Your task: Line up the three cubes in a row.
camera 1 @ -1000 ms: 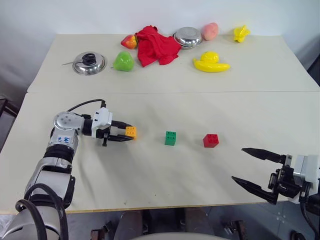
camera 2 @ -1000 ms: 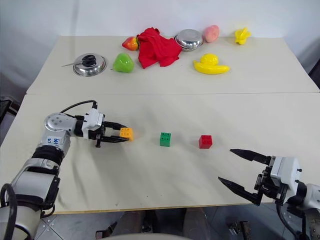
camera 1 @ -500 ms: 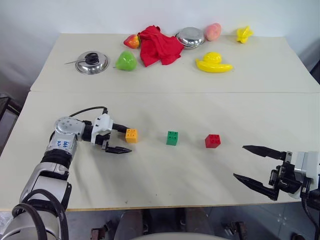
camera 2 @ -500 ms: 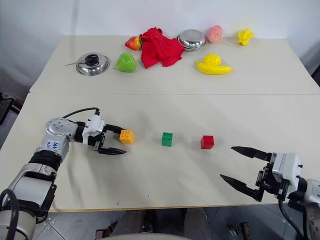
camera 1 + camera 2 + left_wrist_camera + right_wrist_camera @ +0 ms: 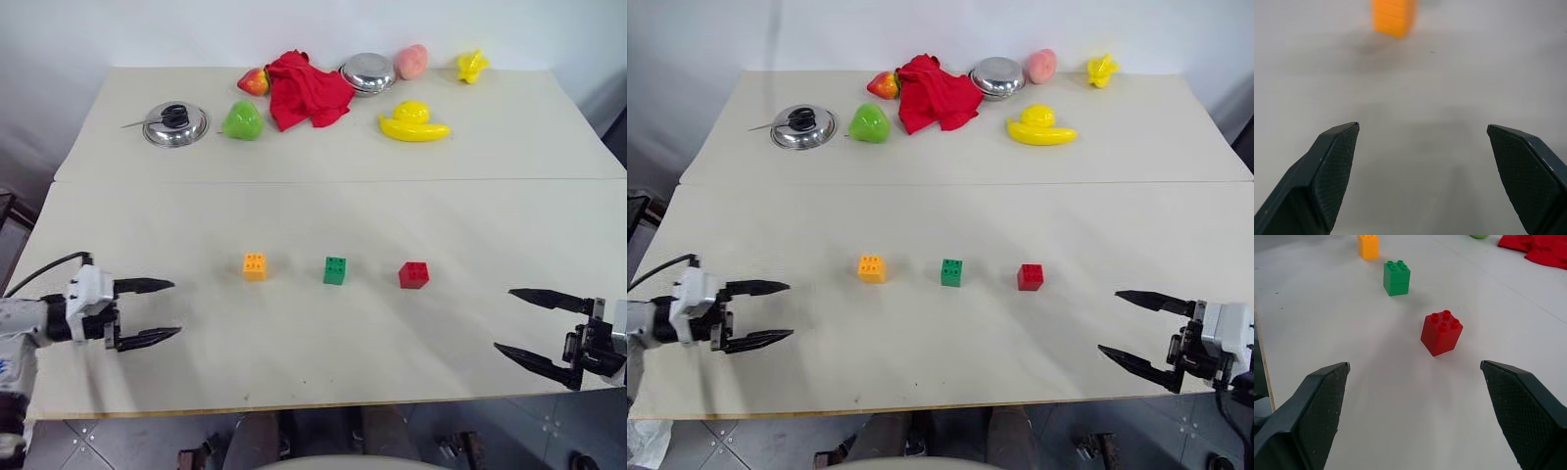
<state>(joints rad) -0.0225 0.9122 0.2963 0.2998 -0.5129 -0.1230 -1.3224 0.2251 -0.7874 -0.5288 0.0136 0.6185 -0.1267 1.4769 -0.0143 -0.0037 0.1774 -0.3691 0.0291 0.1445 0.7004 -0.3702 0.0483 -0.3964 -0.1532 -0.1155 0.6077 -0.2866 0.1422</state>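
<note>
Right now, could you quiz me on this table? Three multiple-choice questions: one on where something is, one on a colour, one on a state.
1. Which cube sits between the other two?
A orange
B green
C red

2. What colour is the cloth at the back of the table?
A blue
B white
C red

3. What is the left gripper doing?
A open, holding nothing
B shut on the orange cube
C shut on the duck

Answers:
1 B: the green cube stands between the orange cube and the red cube.
2 C: the cloth is red.
3 A: the left gripper has its fingers spread, apart from the orange cube.
</note>
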